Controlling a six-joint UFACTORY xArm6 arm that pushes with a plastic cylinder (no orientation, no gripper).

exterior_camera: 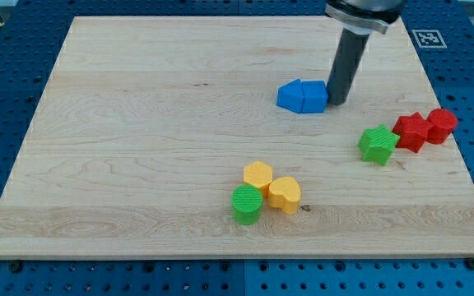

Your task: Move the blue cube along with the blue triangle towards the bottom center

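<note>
The blue triangle [289,96] and the blue cube [313,96] lie side by side and touching, right of the board's centre in the upper half. The triangle is on the left, the cube on the right. My tip [334,102] stands right against the cube's right side. The dark rod rises from there to the view's top.
A green star-shaped block [378,144], a red star-shaped block [411,131] and a red cylinder [442,125] sit in a row at the right. A yellow hexagon [258,176], a yellow heart [285,194] and a green cylinder [247,204] cluster near the bottom centre on the wooden board [138,164].
</note>
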